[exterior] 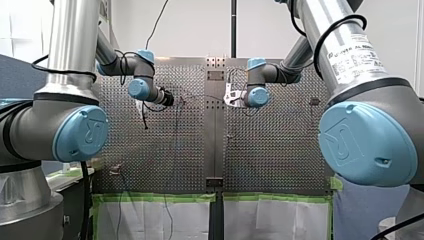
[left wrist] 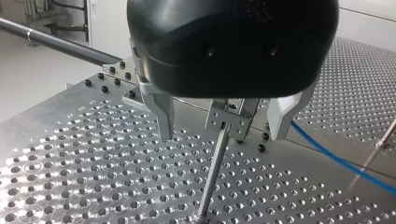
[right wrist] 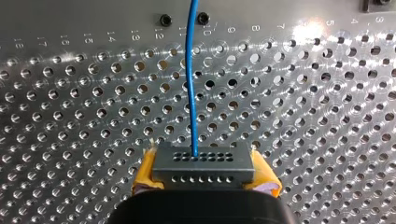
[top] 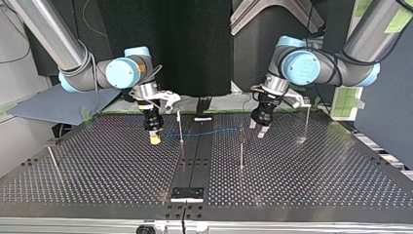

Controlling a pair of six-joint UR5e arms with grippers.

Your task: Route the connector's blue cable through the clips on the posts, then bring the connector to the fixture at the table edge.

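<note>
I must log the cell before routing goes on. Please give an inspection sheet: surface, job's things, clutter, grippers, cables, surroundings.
Surface: perforated metal table.
Job's things: dark grey block connector, held; thin blue cable leaving it toward the thin metal posts; black fixture at the table edge.
Clutter: nothing seen.
Grippers: my right gripper shut on the connector, yellow pads; my left gripper open, a post's clip beyond its metal fingers.
Cables: black cables along both arms.
Surroundings: green tape along the table edge; grey cloth beside it.
</note>
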